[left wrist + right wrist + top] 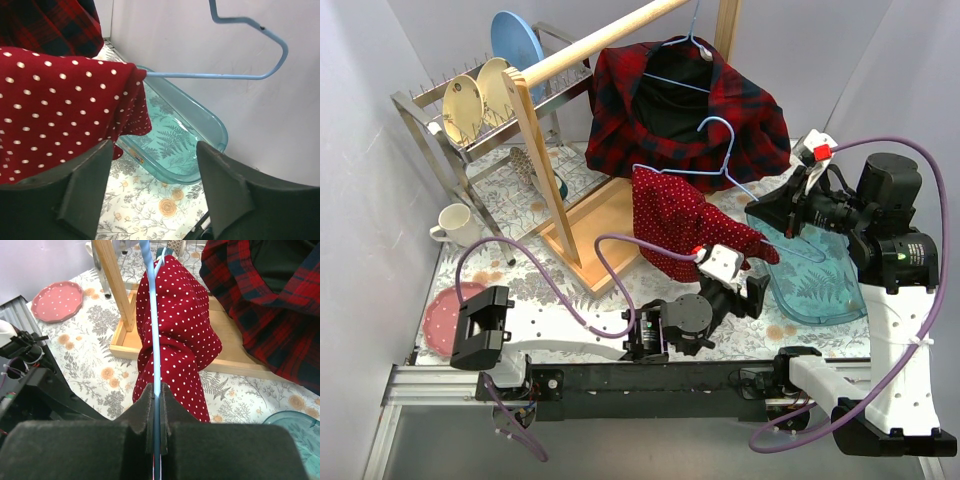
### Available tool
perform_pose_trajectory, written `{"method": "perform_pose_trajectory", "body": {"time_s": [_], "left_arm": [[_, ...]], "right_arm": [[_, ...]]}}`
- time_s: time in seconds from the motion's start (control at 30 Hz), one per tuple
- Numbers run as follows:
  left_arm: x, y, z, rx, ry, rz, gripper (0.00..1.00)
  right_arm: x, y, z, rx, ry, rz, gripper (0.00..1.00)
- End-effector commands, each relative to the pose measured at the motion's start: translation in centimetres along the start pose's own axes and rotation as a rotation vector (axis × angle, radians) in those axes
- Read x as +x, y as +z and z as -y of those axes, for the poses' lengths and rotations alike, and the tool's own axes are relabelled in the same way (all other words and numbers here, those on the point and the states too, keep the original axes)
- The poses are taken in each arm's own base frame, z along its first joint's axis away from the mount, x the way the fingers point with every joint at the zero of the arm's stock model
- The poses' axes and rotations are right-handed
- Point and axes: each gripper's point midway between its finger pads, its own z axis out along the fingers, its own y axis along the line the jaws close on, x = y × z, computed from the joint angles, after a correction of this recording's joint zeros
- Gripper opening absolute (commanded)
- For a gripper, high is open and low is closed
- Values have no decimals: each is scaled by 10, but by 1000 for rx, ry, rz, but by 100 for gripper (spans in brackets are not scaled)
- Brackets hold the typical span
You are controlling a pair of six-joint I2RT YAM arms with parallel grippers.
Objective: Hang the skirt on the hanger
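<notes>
Top camera looks down from behind the arms [570, 338]; each wrist camera peers past its fingers [82, 197], sharing the skirt [177, 325] close ahead.

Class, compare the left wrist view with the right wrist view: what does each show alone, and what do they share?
Only the left wrist: the bent end of the blue hanger, seen past the open left gripper. Only the right wrist: the right gripper shut on the hanger wire, the pink plate and the wooden stand. Both: the polka-dot skirt draped on the hanger, the plaid shirt and the teal tray.
</notes>
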Motion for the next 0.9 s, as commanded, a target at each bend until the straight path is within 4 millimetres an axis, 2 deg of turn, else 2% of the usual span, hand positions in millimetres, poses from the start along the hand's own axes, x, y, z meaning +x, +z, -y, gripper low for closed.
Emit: {"method": "perform_pose_trajectory", "body": {"time_s": [0.0, 0.03, 0.17, 0.3, 0.43, 0.5, 0.57, 0.6, 0.67, 0.7, 0.77, 0.87], "left_arm": [[-8, 12, -10, -60, -50, 13, 71], [-3, 14, -16, -77, -50, -4, 75], [-4, 27, -35, -136, -87, 0, 76], [-7, 34, -45, -186, -58, 13, 74], [4, 40, -49, -218, -5, 1, 69], [9, 41, -49, -214, 12, -6, 61], [13, 44, -48, -203, 24, -13, 46], [12, 45, -46, -194, 22, -9, 23], [10, 47, -43, -188, 27, -7, 4], [9, 47, -39, -171, 30, -12, 0], [5, 47, -34, -145, 29, -15, 0], [-4, 41, -14, -67, 26, -18, 0]], "right_arm": [[-22, -2, -7, -24, -47, 81, 1], [-24, -2, -7, -26, -47, 86, 1], [-22, -1, -9, -35, -35, 90, 1], [-19, -1, -9, -34, -27, 92, 1], [-20, -1, -10, -38, -28, 94, 1], [-19, 0, -9, -40, -24, 93, 1], [-18, 0, -9, -42, -20, 93, 1], [-18, 1, -9, -43, -22, 95, 1], [-18, 0, -9, -40, -22, 96, 1], [-17, 0, -9, -37, -25, 96, 1], [-15, 1, -5, -23, -26, 92, 1], [-8, 4, 0, -7, -25, 83, 1]]}}
